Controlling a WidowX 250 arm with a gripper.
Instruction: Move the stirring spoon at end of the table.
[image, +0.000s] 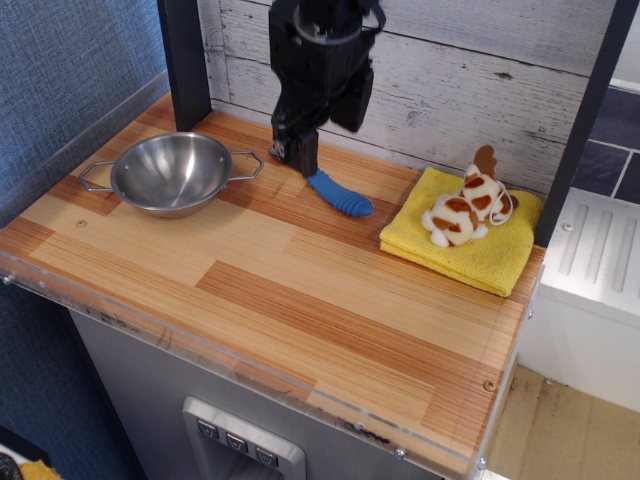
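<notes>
Counter (300, 300): striped wood planks with a clear acrylic edge, over a grey cabinet; the near half lies bare, which would leave room to carry something toward the front edge.

Steel bowl (172, 172): taken here as the landmark; two-handled, upright, at the rear left; nothing visible inside it.

Yellow cloth (470, 245): folded, well to the right of the bowl, near the right edge; a small spotted toy animal (468, 210) lies on top of it (apparently parked out of the working area).

Pincer (297, 152): black, hanging low just right of the bowl's right handle, close to the back wall; its tips hover well above the spoon's bowl end, which they hide; they are still released, not clenched on the spoon.

Stirring spoon (340, 194): lying just right of the bowl, blue ribbed handle pointing away toward the cloth; the handle appears to rest on or close to the wood; judged position suits a grasp at the neck, before any carry to the counter's end.
</notes>
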